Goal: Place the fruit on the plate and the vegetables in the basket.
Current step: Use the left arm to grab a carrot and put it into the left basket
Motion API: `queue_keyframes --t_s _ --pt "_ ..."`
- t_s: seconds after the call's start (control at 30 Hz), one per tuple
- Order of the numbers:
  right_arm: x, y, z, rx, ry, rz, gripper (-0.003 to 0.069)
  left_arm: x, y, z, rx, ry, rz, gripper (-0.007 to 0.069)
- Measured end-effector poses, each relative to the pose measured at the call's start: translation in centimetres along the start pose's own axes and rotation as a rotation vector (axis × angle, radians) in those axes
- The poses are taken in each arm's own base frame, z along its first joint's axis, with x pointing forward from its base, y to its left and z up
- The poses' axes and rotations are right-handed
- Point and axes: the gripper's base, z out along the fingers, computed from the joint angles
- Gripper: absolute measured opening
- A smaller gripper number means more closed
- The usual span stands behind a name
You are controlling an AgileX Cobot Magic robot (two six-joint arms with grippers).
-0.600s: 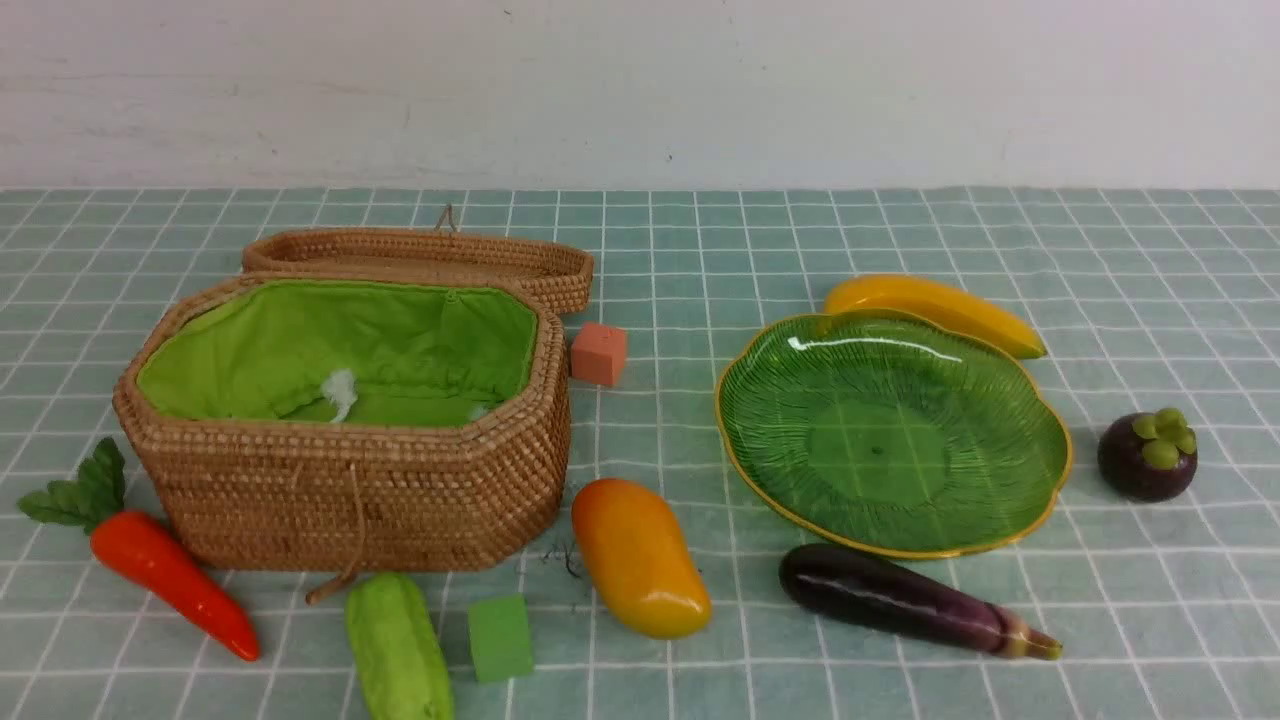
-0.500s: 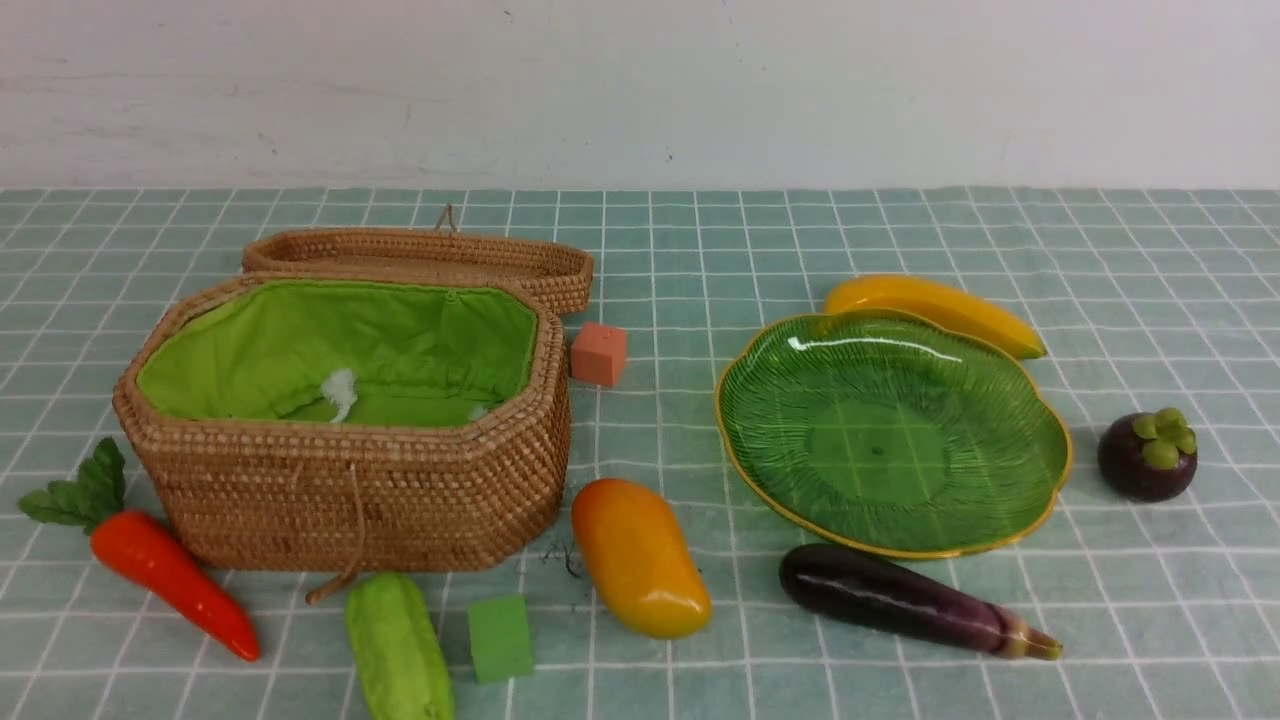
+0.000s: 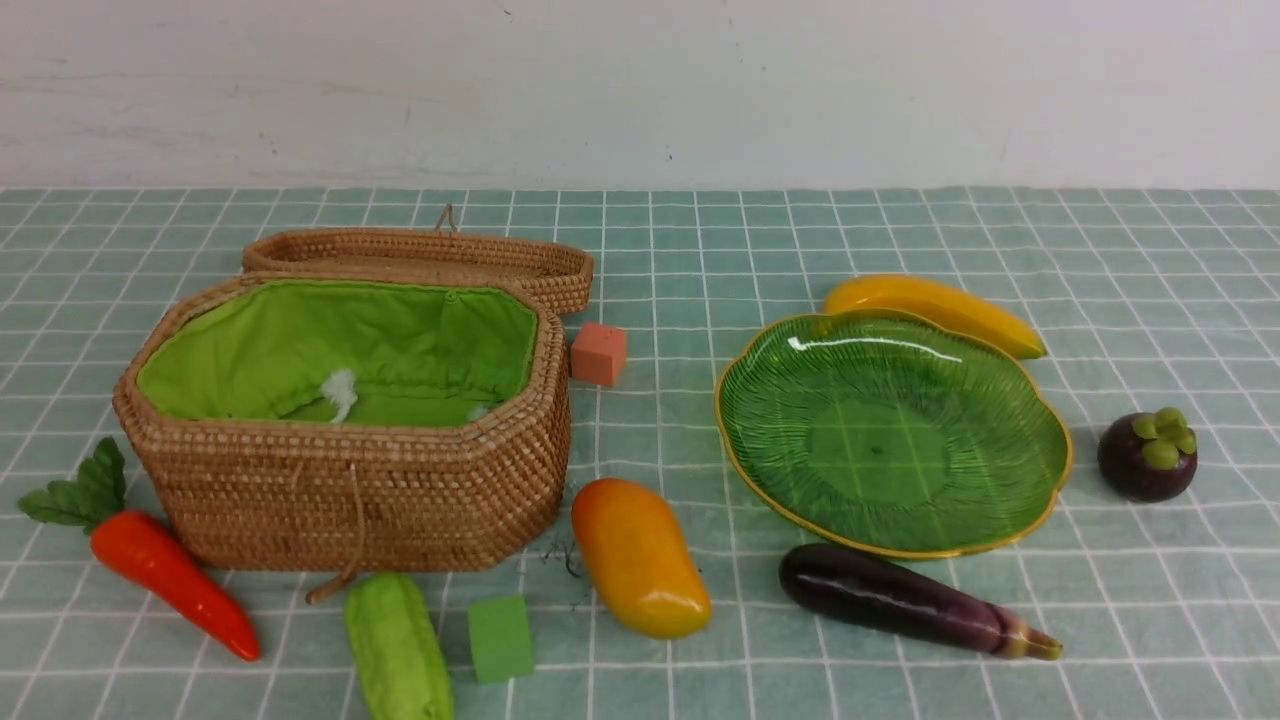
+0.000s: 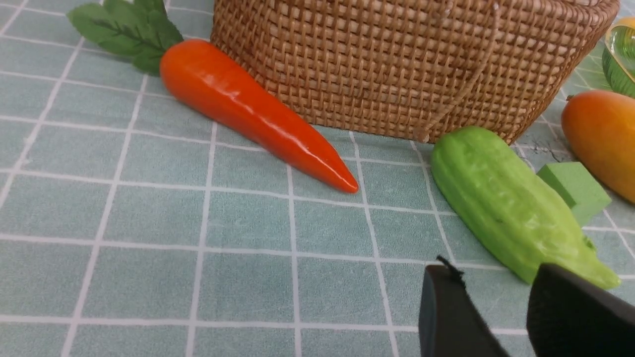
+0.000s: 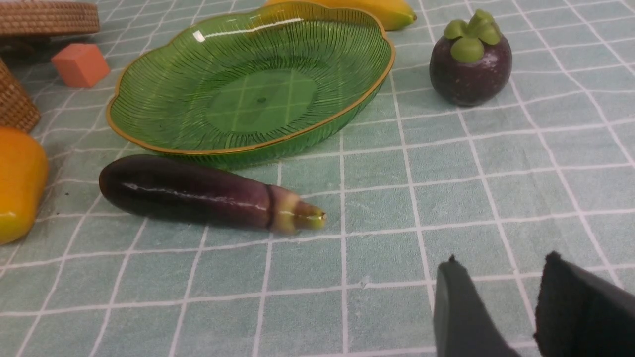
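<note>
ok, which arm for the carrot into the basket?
Left. The carrot lies on the robot's left, beside the basket; the left gripper, open and empty, faces both.

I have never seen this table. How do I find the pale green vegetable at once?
Start at the big wicker basket on the left of the checked cloth. In front of its near wall, between the carrot and a small green cube, lies the pale green gourd. It is long and rounded, while the cube is darker and flat-sided.
</note>
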Motion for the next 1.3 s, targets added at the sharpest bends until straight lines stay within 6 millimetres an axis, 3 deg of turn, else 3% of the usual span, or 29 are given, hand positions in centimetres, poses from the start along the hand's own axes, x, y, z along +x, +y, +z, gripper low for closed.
queue_keyframes --t_s 0.13,0.33,0.47,0.53,0.63,0.67,0.73,0.87,0.9,1.0,1.03,1.1,1.17,1.3 --pt "0.0 0.0 0.0 0.000 0.000 0.000 0.0240 -0.8 -0.2 0.0 0.020 -0.086 -0.021 0.0239" --pt "0.0 0.0 0.0 0.000 0.000 0.000 0.0240 -3.2 -0.6 -0.6 0.152 -0.340 -0.449 0.0239" --pt "0.0 0.0 0.0 0.000 0.000 0.000 0.0240 -4.0 -0.5 -0.9 0.202 -0.423 -0.653 0.0239" --pt "0.0 -0.1 0.0 0.006 -0.002 -0.020 0.0240 -3.9 -0.5 -0.9 0.204 -0.409 -0.672 0.0222" --pt "-0.1 -0.3 0.0 0.029 -0.008 -0.104 0.0240 -4.2 -1.0 -1.0 0.201 -0.330 -0.643 0.0143" --pt "-0.1 -0.4 0.0 0.047 -0.013 -0.163 0.0240 -4.7 -1.5 -1.0 0.191 -0.255 -0.611 0.0064" --pt "-0.3 -0.6 0.0 0.069 -0.028 -0.232 0.0240 -6.0 -2.3 -1.2 0.174 -0.160 -0.537 -0.0014" --pt "-0.6 -0.5 0.1 0.067 -0.083 -0.235 0.0240 -8.9 -3.9 -0.9 0.134 0.068 -0.395 -0.0013" --pt "-0.7 -0.5 0.0 0.065 -0.087 -0.227 0.0240 -8.9 -3.9 -0.7 0.129 0.076 -0.392 -0.0013" --pt "-1.0 -0.2 0.0 0.025 -0.132 -0.062 0.0240 -9.9 -4.6 0.1 0.090 0.251 -0.343 -0.0013" --pt "-1.3 0.0 0.0 -0.010 -0.160 0.092 0.0240 -10.2 -4.7 0.6 0.065 0.325 -0.319 -0.0013" --pt "-1.4 0.1 0.0 -0.035 -0.174 0.197 0.0240 -10.3 -4.7 1.0 0.046 0.368 -0.307 -0.0013" --pt "-1.9 0.4 -0.1 -0.092 -0.218 0.433 0.0235 -10.0 -4.4 2.0 0.003 0.458 -0.280 -0.0013" --pt "-2.6 0.5 -0.4 -0.132 -0.264 0.542 0.0213 -9.4 -4.2 3.0 -0.034 0.542 -0.267 -0.0013"
